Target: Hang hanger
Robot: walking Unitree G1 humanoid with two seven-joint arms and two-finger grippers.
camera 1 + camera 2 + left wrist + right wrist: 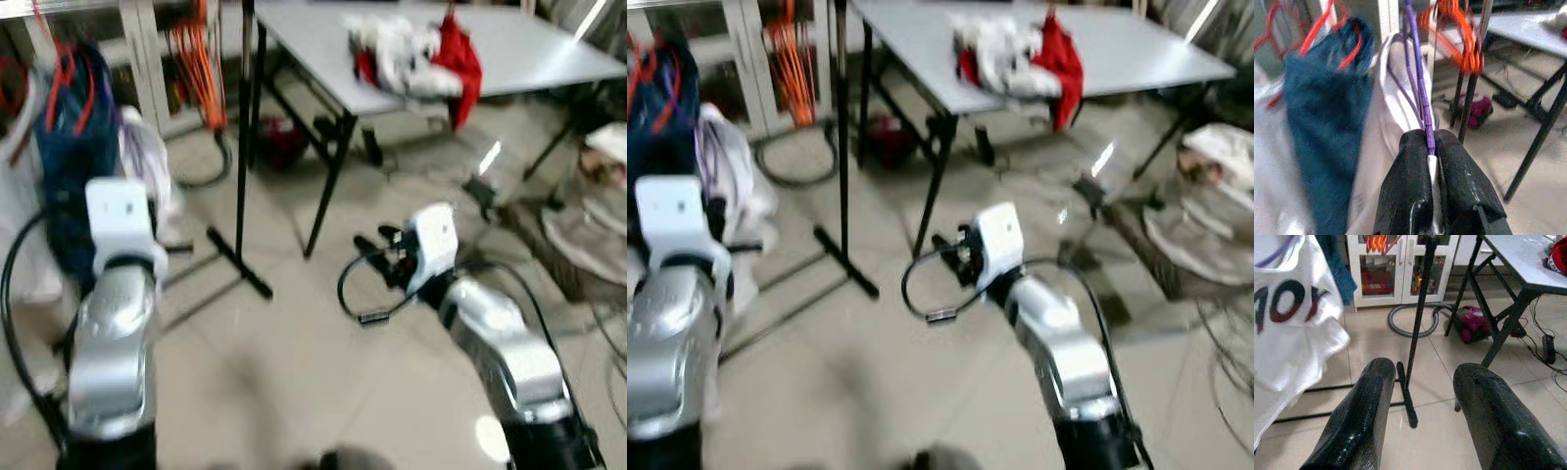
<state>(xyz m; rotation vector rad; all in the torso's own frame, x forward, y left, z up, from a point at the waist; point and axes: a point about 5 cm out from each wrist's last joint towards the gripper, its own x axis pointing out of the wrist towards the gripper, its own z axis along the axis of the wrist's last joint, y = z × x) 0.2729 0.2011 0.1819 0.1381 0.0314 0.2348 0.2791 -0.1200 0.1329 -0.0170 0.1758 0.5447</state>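
The left gripper (1431, 161) is clamped tight on a purple hanger (1420, 93), its two black fingers (1405, 191) pressed together with the thin purple frame rising out from between them. The hanger carries a white T-shirt (1288, 328) printed with large dark characters that read roughly "10Y", the rest being cut off. Just beside it hangs a dark blue garment (1327, 112) on a red hanger (1317, 29), and further along a bunch of orange hangers (1459, 34) hangs on the black clothes rack (242, 147), whose foot rests on the tiled floor (294, 372). The right gripper (1425, 406) is held high over the floor with its fingers spread wide and nothing between them. Behind are a grey table (549, 49) with red and white clothes (421, 54), a white cabinet (1396, 264), and a magenta vacuum cleaner (1474, 323).
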